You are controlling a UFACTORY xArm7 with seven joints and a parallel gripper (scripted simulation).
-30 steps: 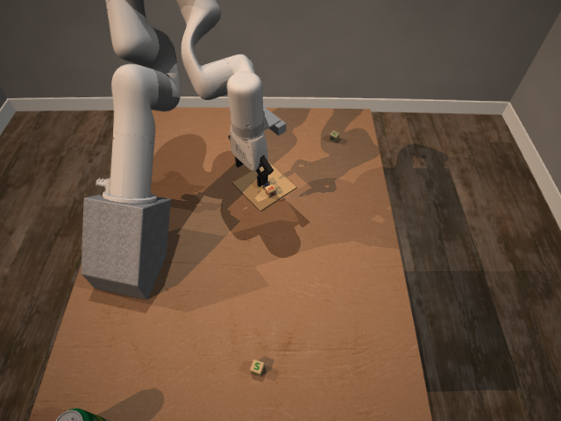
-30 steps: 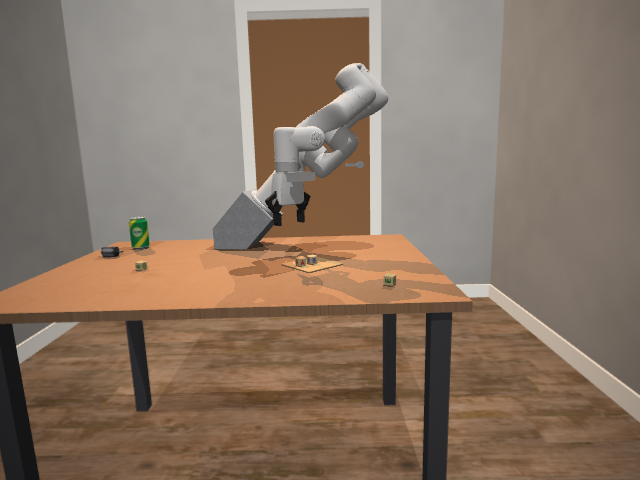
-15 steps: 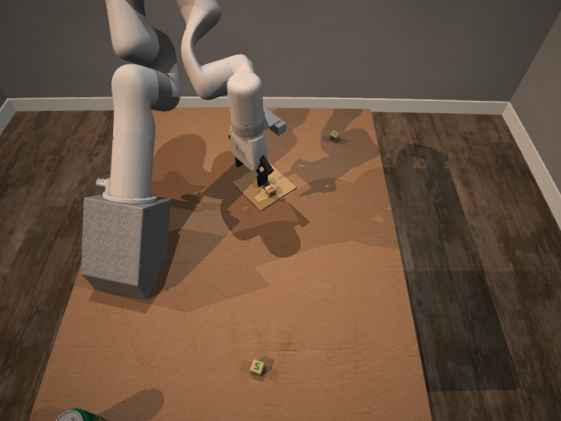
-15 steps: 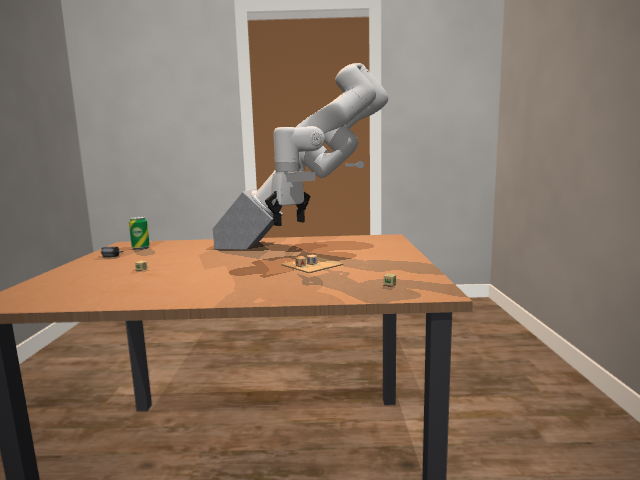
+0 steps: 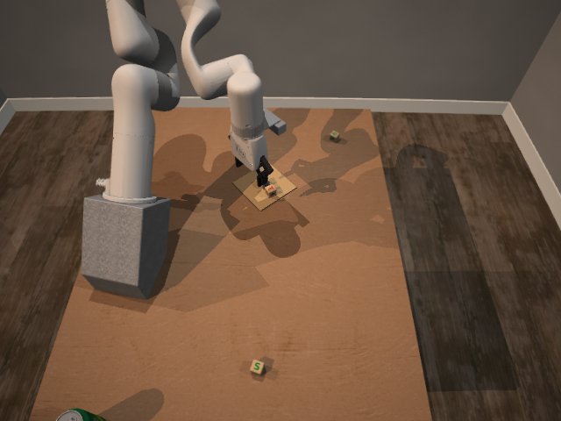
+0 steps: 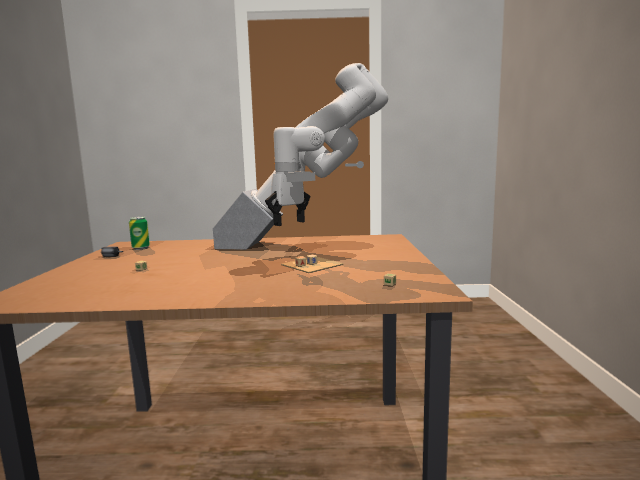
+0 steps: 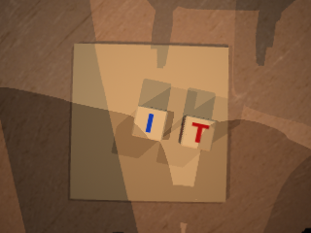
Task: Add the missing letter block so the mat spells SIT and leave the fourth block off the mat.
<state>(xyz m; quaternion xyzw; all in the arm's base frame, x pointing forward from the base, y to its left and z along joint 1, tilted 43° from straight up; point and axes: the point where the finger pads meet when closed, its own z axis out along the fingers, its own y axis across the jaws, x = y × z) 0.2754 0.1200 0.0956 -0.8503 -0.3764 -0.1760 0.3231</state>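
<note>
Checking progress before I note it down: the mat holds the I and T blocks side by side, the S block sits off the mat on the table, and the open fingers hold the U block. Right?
One thing is wrong: the open gripper holds nothing. The exterior view shows it above the mat, and the top view shows the fourth block lying on the table. The I block, T block and S block are as you say.
</note>
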